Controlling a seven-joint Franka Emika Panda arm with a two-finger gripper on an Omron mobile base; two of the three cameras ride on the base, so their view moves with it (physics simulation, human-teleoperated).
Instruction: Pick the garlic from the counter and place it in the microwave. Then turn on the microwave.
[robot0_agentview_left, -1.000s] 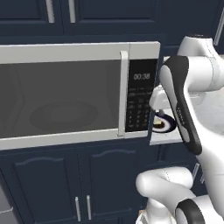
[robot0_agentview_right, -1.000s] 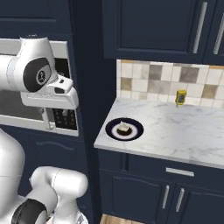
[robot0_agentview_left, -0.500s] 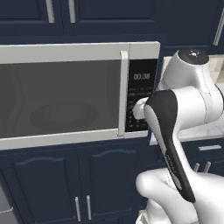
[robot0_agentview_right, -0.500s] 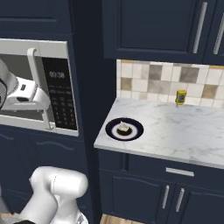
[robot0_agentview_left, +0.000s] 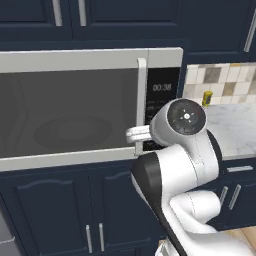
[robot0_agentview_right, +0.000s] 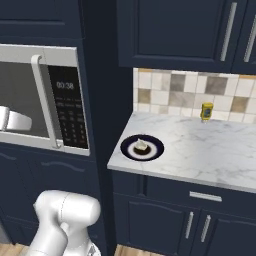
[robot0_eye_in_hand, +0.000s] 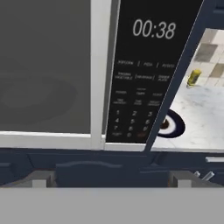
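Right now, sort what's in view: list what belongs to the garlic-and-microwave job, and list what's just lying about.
Job:
- garlic, on the dark blue plate
- counter
- microwave, door shut, keypad beside the handle
- gripper, open, by the handle

Lying about:
- yellow jar at the backsplash
- cabinets above

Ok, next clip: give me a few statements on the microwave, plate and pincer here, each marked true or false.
1. The silver-framed microwave with the dark glass door is shut. True.
2. The dark blue round plate on the pale marbled stone counter is bare. False: a small pale item sits on it.
3. The small yellow jar stands by the tiled backsplash. True.
4. The pincer grips the microwave's handle. False: it is open, holding nothing.
5. The clock panel reads 00:38. True.
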